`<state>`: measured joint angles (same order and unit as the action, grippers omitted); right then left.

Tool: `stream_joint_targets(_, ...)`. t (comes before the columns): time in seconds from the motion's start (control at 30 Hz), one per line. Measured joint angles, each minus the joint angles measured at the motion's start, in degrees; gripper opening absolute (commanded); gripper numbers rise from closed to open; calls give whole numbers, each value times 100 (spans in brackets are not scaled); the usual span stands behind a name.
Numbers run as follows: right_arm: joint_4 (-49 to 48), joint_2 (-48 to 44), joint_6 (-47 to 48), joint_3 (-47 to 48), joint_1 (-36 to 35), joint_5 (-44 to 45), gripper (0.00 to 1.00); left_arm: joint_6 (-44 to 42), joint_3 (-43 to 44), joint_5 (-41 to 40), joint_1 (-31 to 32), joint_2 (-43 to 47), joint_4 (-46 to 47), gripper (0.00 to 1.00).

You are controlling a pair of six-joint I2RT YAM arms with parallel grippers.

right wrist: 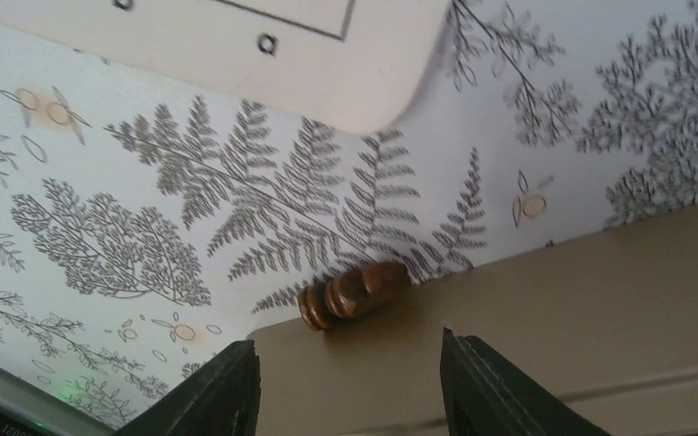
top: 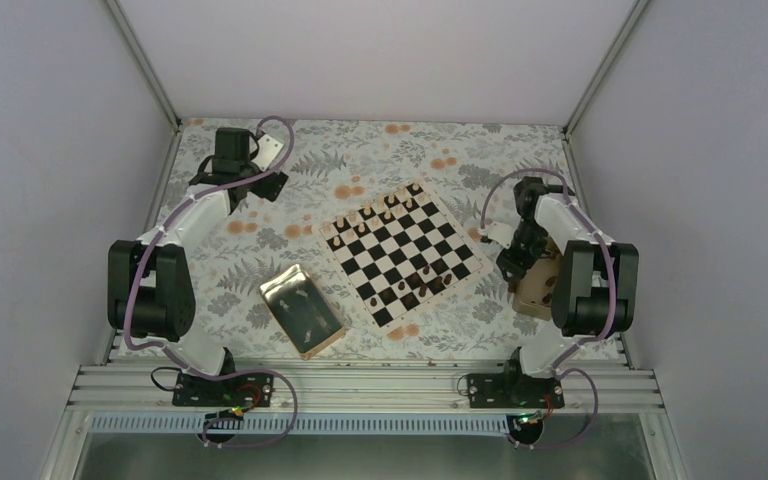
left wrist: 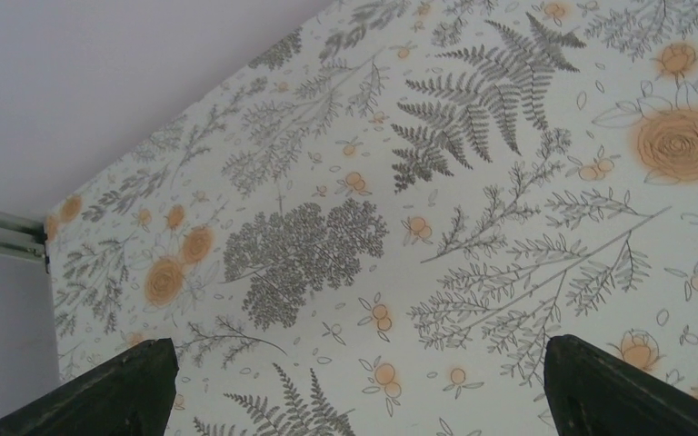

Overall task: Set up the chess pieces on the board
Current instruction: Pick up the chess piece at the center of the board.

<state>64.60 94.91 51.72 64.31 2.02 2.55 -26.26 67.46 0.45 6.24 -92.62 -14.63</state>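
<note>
The board (top: 403, 250) lies turned at an angle in mid-table. Light tan chess pieces (top: 380, 212) stand along its far edge and dark brown ones (top: 422, 280) near its front right edge. My right gripper (top: 513, 268) hangs open between the board and a tan box (top: 538, 292). In the right wrist view a dark brown piece (right wrist: 354, 292) lies on its side against the box's edge (right wrist: 527, 318), just beyond my open right gripper (right wrist: 350, 386), untouched. My left gripper (top: 263, 186) is at the far left, open and empty over the floral cloth (left wrist: 359, 381).
A shiny gold tray (top: 302, 310) sits near the front, left of the board. The board's pale rim corner (right wrist: 236, 45) shows at the top of the right wrist view. Metal frame posts and white walls close in the table.
</note>
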Motion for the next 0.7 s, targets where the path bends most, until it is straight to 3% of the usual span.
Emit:
stream_joint_targets(0.33, 70, 297, -203, 61, 667, 229, 53, -55, -74, 2, 0, 0, 46, 100)
stream_joint_targets(0.7, 361, 260, -44, 59, 699, 219, 56, -52, -181, 0, 2, 0, 149, 100)
